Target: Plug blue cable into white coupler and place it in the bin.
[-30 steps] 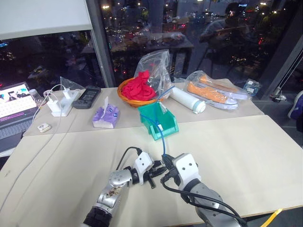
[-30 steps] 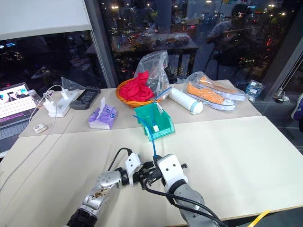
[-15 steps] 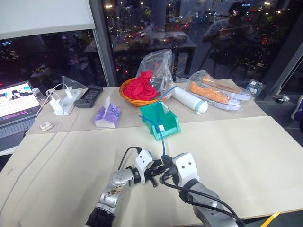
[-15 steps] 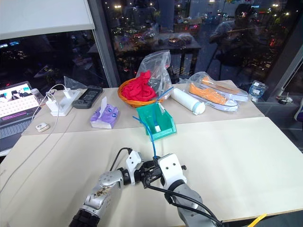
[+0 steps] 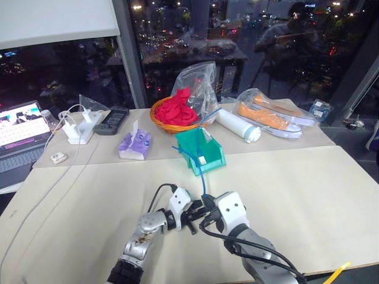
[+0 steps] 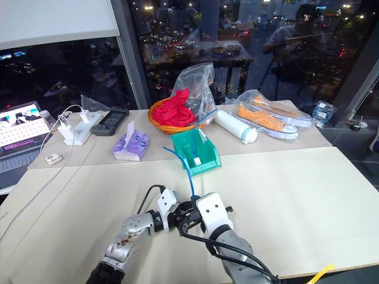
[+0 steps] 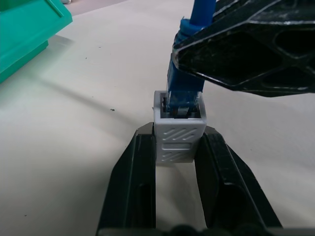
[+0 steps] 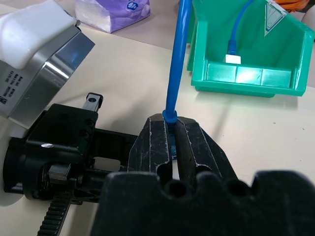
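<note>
Plugging is in hand: the white coupler (image 7: 179, 132) is pinched by the left gripper (image 7: 178, 162), the blue cable (image 8: 175, 69) by the right gripper (image 8: 170, 142). Next, the left gripper must let go of the coupler.

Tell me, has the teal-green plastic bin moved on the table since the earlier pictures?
No. The teal-green plastic bin sits in the same place beside the orange wicker basket; only the camera shifted slightly.

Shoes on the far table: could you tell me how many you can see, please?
2, both orange: one shoe and a second shoe behind it, bagged in clear plastic at the far right, beside the white roll. More may be hidden.
</note>
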Robot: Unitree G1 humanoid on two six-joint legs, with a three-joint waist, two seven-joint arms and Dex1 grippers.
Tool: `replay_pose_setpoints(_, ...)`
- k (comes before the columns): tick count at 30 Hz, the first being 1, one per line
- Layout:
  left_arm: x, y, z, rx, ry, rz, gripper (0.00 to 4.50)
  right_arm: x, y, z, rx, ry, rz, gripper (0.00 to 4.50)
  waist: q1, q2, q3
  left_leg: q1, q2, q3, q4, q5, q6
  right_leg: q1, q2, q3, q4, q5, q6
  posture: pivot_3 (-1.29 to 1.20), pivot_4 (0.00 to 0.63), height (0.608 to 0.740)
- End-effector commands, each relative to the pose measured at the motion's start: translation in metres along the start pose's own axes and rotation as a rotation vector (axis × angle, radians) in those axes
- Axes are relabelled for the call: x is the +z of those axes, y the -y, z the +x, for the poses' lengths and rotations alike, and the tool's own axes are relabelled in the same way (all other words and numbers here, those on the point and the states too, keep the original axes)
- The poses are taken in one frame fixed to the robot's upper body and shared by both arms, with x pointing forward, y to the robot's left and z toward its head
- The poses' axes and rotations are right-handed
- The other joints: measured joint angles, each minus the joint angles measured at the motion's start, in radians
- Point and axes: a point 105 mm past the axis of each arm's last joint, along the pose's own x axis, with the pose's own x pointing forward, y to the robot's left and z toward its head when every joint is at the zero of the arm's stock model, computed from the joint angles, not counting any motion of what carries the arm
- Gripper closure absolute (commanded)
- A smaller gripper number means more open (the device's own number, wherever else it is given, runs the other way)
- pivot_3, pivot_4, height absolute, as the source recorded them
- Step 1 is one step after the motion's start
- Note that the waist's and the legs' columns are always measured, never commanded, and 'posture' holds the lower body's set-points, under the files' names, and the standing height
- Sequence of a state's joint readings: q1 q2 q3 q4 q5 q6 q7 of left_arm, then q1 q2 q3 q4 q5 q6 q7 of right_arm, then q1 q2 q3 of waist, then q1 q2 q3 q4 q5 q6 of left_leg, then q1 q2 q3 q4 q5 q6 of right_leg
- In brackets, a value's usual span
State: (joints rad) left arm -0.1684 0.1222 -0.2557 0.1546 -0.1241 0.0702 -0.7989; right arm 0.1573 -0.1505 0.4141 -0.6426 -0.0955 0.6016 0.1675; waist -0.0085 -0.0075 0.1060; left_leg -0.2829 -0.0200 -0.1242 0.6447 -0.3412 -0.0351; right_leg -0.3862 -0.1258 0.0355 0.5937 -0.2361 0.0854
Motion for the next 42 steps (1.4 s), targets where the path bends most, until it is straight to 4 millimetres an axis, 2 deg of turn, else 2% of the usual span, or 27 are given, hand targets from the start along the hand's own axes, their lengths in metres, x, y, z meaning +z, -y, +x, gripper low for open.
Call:
replay_pose_setpoints(1, 0.001, 0.002, 0.005, -0.007, 0.023, -0.036, 3.86, -0.086, -0.019, -0.008, 0.082, -0.390, 0.069, 4.50, 0.000, 0.000, 0.000, 0.000, 0.000, -0.001, 0.000, 0.000, 0.000, 0.000, 0.000, 0.000, 0.000, 0.000, 0.000, 0.00, 0.150, 0.732)
replay_pose_setpoints(13, 0.002, 0.001, 0.005, -0.005, 0.022, -0.011, 3.86, -0.086, -0.015, -0.004, 0.081, -0.391, 0.064, 4.50, -0.001, 0.002, 0.003, -0.001, 0.000, -0.005, -0.001, 0.002, -0.004, 0.000, 0.000, -0.003, 0.000, 0.000, 0.000, 0.00, 0.150, 0.732)
replay_pose_setpoints(15, 0.003, 0.001, 0.005, -0.011, 0.020, 0.003, 2.85, -0.086, -0.016, -0.003, 0.085, -0.390, 0.063, 4.50, -0.001, 0.002, 0.003, -0.001, 0.000, -0.005, -0.001, 0.002, -0.004, 0.000, 0.000, -0.003, 0.000, 0.000, 0.000, 0.00, 0.150, 0.732)
replay_pose_setpoints(16, 0.003, 0.001, 0.005, -0.014, 0.020, 0.004, 2.69, -0.085, -0.015, -0.003, 0.085, -0.390, 0.063, 4.50, -0.002, 0.000, 0.006, -0.002, 0.000, -0.005, -0.001, 0.002, -0.004, 0.000, 0.000, -0.003, 0.000, 0.000, 0.000, 0.00, 0.150, 0.732)
replay_pose_setpoints(18, 0.002, 0.001, 0.004, -0.010, 0.017, 0.010, 1.81, -0.084, -0.014, -0.002, 0.084, -0.385, 0.063, 4.50, -0.002, -0.002, 0.010, -0.003, 0.000, -0.007, -0.001, 0.003, -0.004, -0.001, 0.001, -0.003, 0.000, -0.001, 0.000, 0.00, 0.150, 0.732)
replay_pose_setpoints(21, 0.003, -0.001, 0.003, -0.003, 0.016, 0.007, 0.83, -0.082, -0.011, 0.000, 0.081, -0.375, 0.061, 4.50, 0.001, -0.004, 0.013, -0.005, -0.001, -0.009, -0.001, 0.003, -0.005, -0.002, 0.002, -0.004, 0.000, -0.001, -0.001, 0.00, 0.150, 0.732)
replay_pose_setpoints(25, 0.004, -0.004, -0.003, 0.011, 0.018, 0.015, 0.83, -0.078, -0.003, 0.004, 0.060, -0.357, 0.053, 4.50, 0.004, -0.005, 0.018, -0.008, -0.001, -0.009, -0.001, 0.003, -0.005, -0.003, 0.001, -0.004, -0.001, -0.001, -0.001, 0.00, 0.150, 0.732)
replay_pose_setpoints(30, 0.008, -0.010, -0.024, 0.059, 0.009, 0.041, 0.83, -0.062, 0.026, 0.013, -0.023, -0.295, 0.038, 4.50, -0.002, -0.003, 0.025, -0.012, -0.001, -0.010, -0.001, 0.004, -0.006, -0.004, 0.001, -0.005, 0.001, -0.001, -0.001, 0.00, 0.150, 0.732)
replay_pose_setpoints(33, 0.007, -0.015, -0.042, 0.109, -0.013, 0.044, 0.83, -0.038, 0.053, 0.017, -0.123, -0.188, 0.110, 4.50, 0.000, -0.006, 0.025, -0.017, -0.001, -0.011, -0.001, 0.006, -0.009, -0.014, 0.001, -0.007, 0.000, 0.000, -0.001, 0.00, 0.150, 0.732)
replay_pose_setpoints(35, 0.008, -0.018, -0.052, 0.144, -0.022, 0.046, 0.83, -0.013, 0.069, 0.018, -0.163, -0.072, 0.223, 4.50, 0.001, -0.008, 0.027, -0.022, -0.002, -0.012, -0.001, 0.010, -0.016, -0.018, 0.001, -0.006, 0.000, 0.002, -0.005, 0.00, 0.150, 0.732)
replay_pose_setpoints(37, 0.010, -0.019, -0.061, 0.168, -0.027, 0.052, 0.83, 0.010, 0.078, 0.015, -0.154, 0.026, 0.300, 4.50, -0.002, -0.008, 0.031, -0.025, -0.002, -0.012, -0.001, 0.009, -0.016, -0.021, 0.001, -0.006, 0.000, 0.006, -0.013, 0.00, 0.150, 0.732)
replay_pose_setpoints(39, 0.016, -0.019, -0.066, 0.182, -0.021, 0.053, 0.83, 0.019, 0.082, 0.012, -0.121, 0.045, 0.359, 4.50, -0.006, -0.006, 0.035, -0.032, -0.002, -0.011, -0.001, 0.009, -0.015, -0.029, 0.001, -0.006, 0.000, 0.008, -0.018, 0.00, 0.150, 0.732)
replay_pose_setpoints(42, 0.026, -0.015, -0.068, 0.176, -0.002, 0.056, 0.83, 0.020, 0.083, 0.008, -0.072, 0.035, 0.452, 4.50, -0.011, -0.003, 0.039, -0.038, -0.002, -0.010, -0.001, 0.010, -0.017, -0.038, 0.002, -0.006, 0.001, 0.011, -0.022, 0.00, 0.150, 0.732)
